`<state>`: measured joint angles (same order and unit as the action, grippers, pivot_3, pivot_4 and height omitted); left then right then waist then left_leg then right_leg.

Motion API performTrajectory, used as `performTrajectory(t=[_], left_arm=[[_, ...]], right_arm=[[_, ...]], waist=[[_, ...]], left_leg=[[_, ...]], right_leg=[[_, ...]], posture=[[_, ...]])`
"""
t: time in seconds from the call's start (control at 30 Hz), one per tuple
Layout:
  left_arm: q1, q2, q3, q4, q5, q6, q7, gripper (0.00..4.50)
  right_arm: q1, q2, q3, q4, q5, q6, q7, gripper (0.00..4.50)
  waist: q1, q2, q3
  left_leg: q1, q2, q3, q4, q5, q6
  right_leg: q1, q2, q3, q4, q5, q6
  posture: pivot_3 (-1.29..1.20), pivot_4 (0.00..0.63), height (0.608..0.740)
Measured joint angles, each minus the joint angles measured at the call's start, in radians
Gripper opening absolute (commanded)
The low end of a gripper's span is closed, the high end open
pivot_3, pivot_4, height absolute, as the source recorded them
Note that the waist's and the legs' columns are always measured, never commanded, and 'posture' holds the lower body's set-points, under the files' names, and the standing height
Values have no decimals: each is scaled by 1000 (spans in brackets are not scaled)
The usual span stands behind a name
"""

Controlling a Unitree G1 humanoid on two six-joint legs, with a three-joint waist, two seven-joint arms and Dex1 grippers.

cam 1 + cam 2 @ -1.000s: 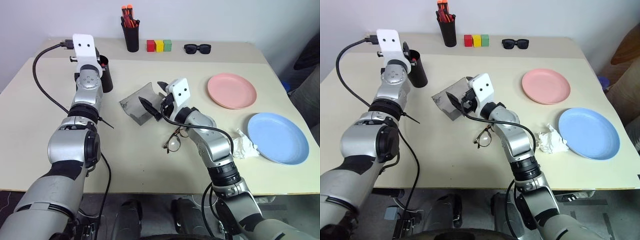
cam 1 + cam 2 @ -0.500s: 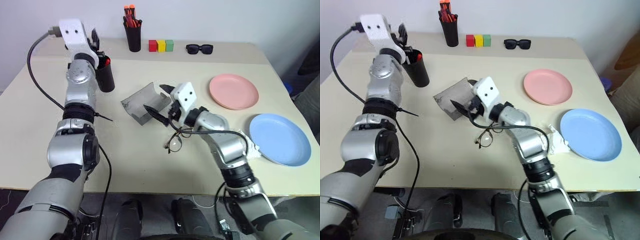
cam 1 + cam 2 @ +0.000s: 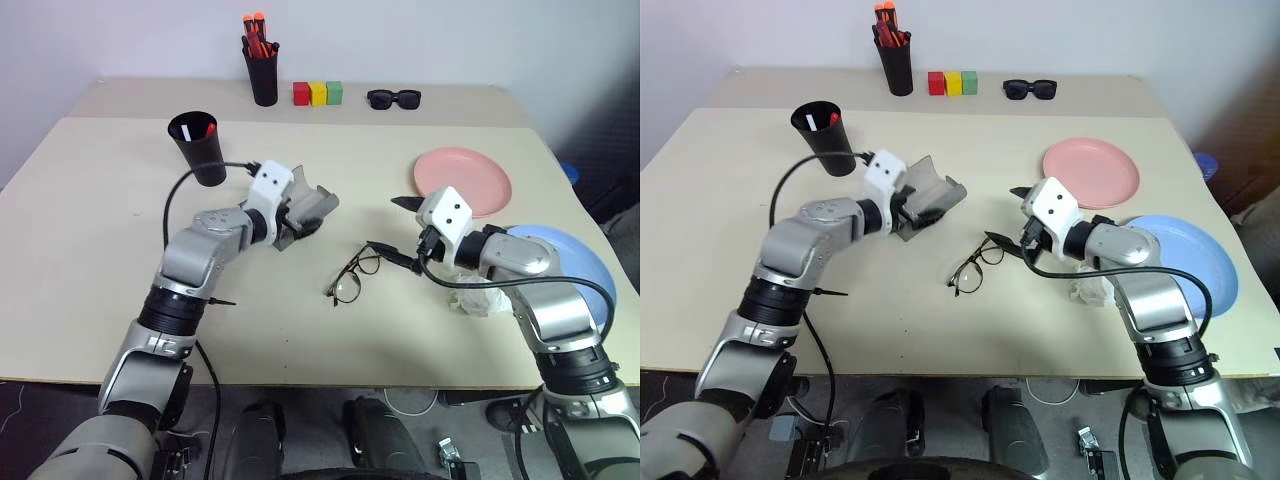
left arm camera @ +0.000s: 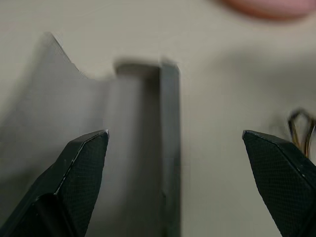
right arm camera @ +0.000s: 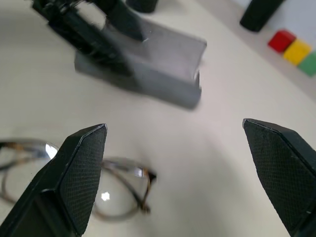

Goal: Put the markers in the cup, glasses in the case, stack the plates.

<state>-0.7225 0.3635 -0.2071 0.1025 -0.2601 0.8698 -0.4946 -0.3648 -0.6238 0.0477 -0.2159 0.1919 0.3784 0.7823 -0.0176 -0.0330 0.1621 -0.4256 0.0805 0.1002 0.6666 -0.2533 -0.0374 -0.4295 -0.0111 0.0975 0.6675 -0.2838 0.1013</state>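
The grey case (image 5: pixel 168 64) lies open at mid-table. My left gripper (image 4: pixel 175 136) is open right at it, one finger over the shell and one past its edge. The glasses (image 3: pixel 353 279) lie on the table just right of the case. My right gripper (image 3: pixel 393 229) hovers open beside their right end, nothing between its fingers. The black cup (image 3: pixel 198 150) stands at the back left with the markers (image 3: pixel 207 128) inside, a red and a white tip showing. The pink plate (image 3: pixel 470 182) lies at the right. The blue plate (image 3: pixel 572 262) lies nearer, partly behind my right arm.
A narrow black holder (image 3: pixel 263 72) of orange-capped markers, three coloured blocks (image 3: pixel 318 93) and black sunglasses (image 3: pixel 394 98) stand along the back edge. A crumpled white tissue (image 3: pixel 478 301) lies under my right forearm.
My left arm swung down and right from the cup to the case, its gripper opening wide. My right gripper drew back rightward from the case to beside the glasses.
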Motion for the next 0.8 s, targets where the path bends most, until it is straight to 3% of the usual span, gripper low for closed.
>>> performTrajectory(t=[0.13, 0.23, 0.47, 0.67, 0.8], left_arm=[[-14, -14, -12, 58, 18, 21, -11, 4457], [-32, -15, -12, 75, 21, 38, -32, 3678], [-32, -6, -17, 79, 33, 34, -90, 185], [16, 79, -54, 12, 50, -80, -202, 35], [117, 236, -71, -59, 56, -287, -384, 35]], right_arm=[[45, -14, -23, -49, 8, 25, -9, 4500], [73, -24, -39, -83, 10, 37, -15, 4500], [126, -29, -67, -105, 11, 59, -31, 4500], [132, -28, -67, -107, 11, 59, -38, 4500], [132, -25, -63, -113, 12, 59, -38, 4500]], waist=[[3, 0, 0], [4, 0, 0], [3, 0, 0], [3, 0, 0], [-2, 0, 0]], left_leg=[[0, 0, 0, 0, 0, 0], [0, 0, 0, 0, 0, 0], [0, 0, -1, 0, 0, 0], [0, 0, -1, 0, 0, 0], [0, 0, 0, 0, 0, 0]], right_leg=[[0, 0, 0, 0, 0, 0], [0, 0, 0, 0, 0, 0], [0, 0, 0, -1, 0, 0], [0, 0, 0, -1, 0, 0], [0, 0, 0, 0, 0, -1]], posture=[[0, 150, 722], [0, 150, 722], [0, 150, 722], [0, 150, 722], [0, 150, 722]])
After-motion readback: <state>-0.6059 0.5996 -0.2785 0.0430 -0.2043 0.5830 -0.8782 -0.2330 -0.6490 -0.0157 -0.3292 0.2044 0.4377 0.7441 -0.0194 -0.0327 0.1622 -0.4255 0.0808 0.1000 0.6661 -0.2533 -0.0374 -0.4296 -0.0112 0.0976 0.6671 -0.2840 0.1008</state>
